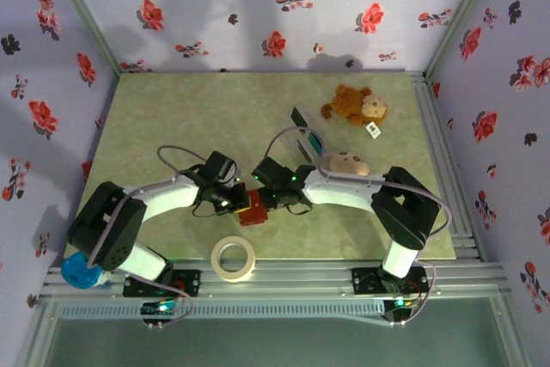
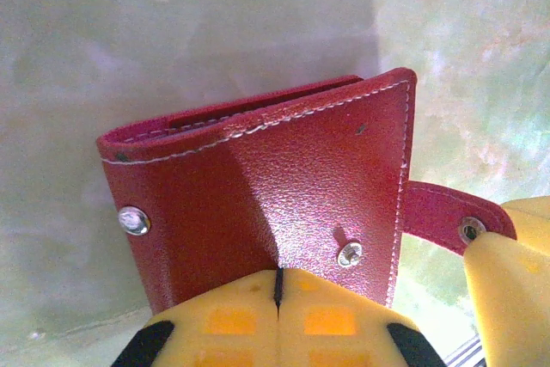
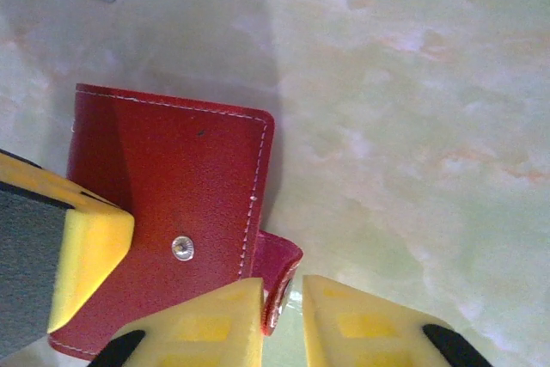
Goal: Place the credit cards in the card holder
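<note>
Left wrist view: the red, white-stitched card holder (image 2: 284,178) with metal snaps (image 2: 349,253) sits near-centre on the surface (image 2: 172,23), clenched by the left pincer (image 2: 278,288); the right pincer (image 3: 284,294) is slightly parted around its tab (image 3: 280,262).

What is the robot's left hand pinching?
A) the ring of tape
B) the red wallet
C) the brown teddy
B: the left gripper is closed tight on the near edge of the red wallet, with the leather squeezed between its yellow fingers.
</note>
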{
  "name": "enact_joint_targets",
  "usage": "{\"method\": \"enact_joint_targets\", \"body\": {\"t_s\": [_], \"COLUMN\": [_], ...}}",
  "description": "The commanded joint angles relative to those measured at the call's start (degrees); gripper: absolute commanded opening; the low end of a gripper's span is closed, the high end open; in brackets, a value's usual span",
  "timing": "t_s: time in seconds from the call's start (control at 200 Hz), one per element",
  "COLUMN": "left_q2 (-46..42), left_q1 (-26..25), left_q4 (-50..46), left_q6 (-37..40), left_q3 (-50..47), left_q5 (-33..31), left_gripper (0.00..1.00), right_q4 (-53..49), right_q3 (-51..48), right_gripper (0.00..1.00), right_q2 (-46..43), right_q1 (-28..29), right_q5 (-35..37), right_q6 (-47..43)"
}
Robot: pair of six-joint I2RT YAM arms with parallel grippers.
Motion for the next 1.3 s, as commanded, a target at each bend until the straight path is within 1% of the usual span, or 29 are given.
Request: {"method": "enact_joint_targets", "body": {"t_s": [0.0, 0.09, 0.135, 0.18, 0.23, 0.3, 0.38, 0.44, 0.5, 0.55, 0.615, 0.695, 0.78, 0.805, 0.865, 0.905, 1.035, 1.22, 1.295], "left_q2": [3.1, 3.1, 3.2, 3.3, 3.4, 3.2, 3.4, 3.5, 3.4, 3.6, 3.7, 3.6, 3.9, 3.9, 4.0, 4.1, 4.1, 3.4, 3.5], "left_q1": [-0.3, -0.3, -0.3, -0.3, -0.3, -0.4, -0.4, -0.4, -0.5, -0.5, -0.7, -0.7, -0.8, -0.8, -0.9, -0.9, -1.0, -1.0, -1.0], "left_q4": [-2.2, -1.9, -1.7, -2.1, -2.4, -1.9, -1.8, -2.1, -1.7, -1.4, -1.6, -1.4, -1.3, -1.3, -1.2, -1.0, -0.9, -1.0, -0.8], "left_q6": [0.1, -0.4, -0.2, 0.1, 0.2, -0.3, -0.2, 0.0, -0.3, -0.4, -0.1, -0.3, -0.2, -0.2, -0.3, -0.4, -0.5, -0.4, -0.5], "left_q3": [-1.8, -1.9, -1.8, -1.6, -1.4, -1.7, -1.6, -1.6, -1.8, -1.8, -1.7, -1.9, -2.0, -2.0, -2.2, -2.3, -2.3, -2.6, -2.8], "left_q5": [-1.6, -1.5, -1.4, -1.3, -1.4, -1.3, -1.2, -1.1, -1.1, -1.0, -0.9, -0.9, -0.7, -0.7, -0.8, -0.7, -0.6, -0.6, -0.6], "left_gripper": [0.03, 0.03, 0.03, 0.03, 0.03, 0.03, 0.03, 0.03, 0.03, 0.03, 0.03, 0.03, 0.03, 0.03, 0.03, 0.03, 0.03, 0.02, 0.00], "right_q4": [-1.6, -1.2, -0.5, 0.3, 0.8, 1.2, 1.8, 1.7, 0.6, 0.2, 0.4, 0.3, 0.7, 0.6, 0.5, 0.5, 1.7, 6.5, 7.5], "right_q3": [1.5, 1.7, 1.3, 1.0, 0.9, 0.7, 0.3, 0.6, 1.4, 1.8, 1.9, 2.1, 1.8, 1.6, 1.7, 1.8, 1.4, 0.2, 0.2], "right_gripper": [0.11, 0.02, 0.00, 0.03, 0.10, 0.17, 0.18, 0.21, 0.15, 0.15, 0.24, 0.24, 0.22, 0.19, 0.05, 0.00, 0.00, 0.00, 0.00], "right_q2": [-0.7, -0.5, -0.5, -0.5, -0.3, -0.3, -0.6, -0.6, 0.1, 0.7, 1.3, 1.6, 1.3, 1.2, 1.0, 0.9, 0.6, 1.4, 2.7], "right_q1": [0.3, 0.3, 0.3, 0.3, 0.3, 0.3, 0.4, 0.2, 0.2, 0.2, 0.2, 0.2, 0.2, 0.2, 0.2, 0.2, 0.2, 0.2, 0.3], "right_q5": [2.4, 0.9, 0.1, -0.8, -1.4, -1.8, -1.4, -1.1, -0.5, -0.3, -0.3, -0.3, 0.3, 0.4, -0.1, -0.3, -2.1, -10.8, -12.7], "right_q6": [-1.2, -1.0, -0.9, -0.9, -0.9, -0.8, -0.6, -0.8, -0.8, -0.9, -0.7, -0.3, 0.1, 0.1, 0.0, -0.1, -0.7, -2.8, -3.1]}}
